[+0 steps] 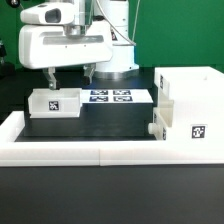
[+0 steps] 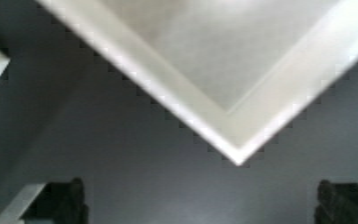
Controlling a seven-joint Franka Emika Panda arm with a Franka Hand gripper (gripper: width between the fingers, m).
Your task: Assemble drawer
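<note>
We judge the small box (image 1: 55,102) light, stiff, slippery — grip its thin walls; above it, our tool (image 1: 70,72) hangs wide, empty.

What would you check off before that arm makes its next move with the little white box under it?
1. Gripper open: ok, the fingers stand apart, nothing between them.
2. Gripper over the small box: ok roughly, it hangs above the box without touching; exact alignment cannot tell.
3. Box upright, tag visible: ok.
4. Housing in place at the exterior view's right, upright: ok.
5. Second box position: cannot tell, a white piece sticks out of the housing's side, but how deep it sits is unclear.
6. Wrist view usable: ok, it shows a white corner and both gripper fingers.
</note>
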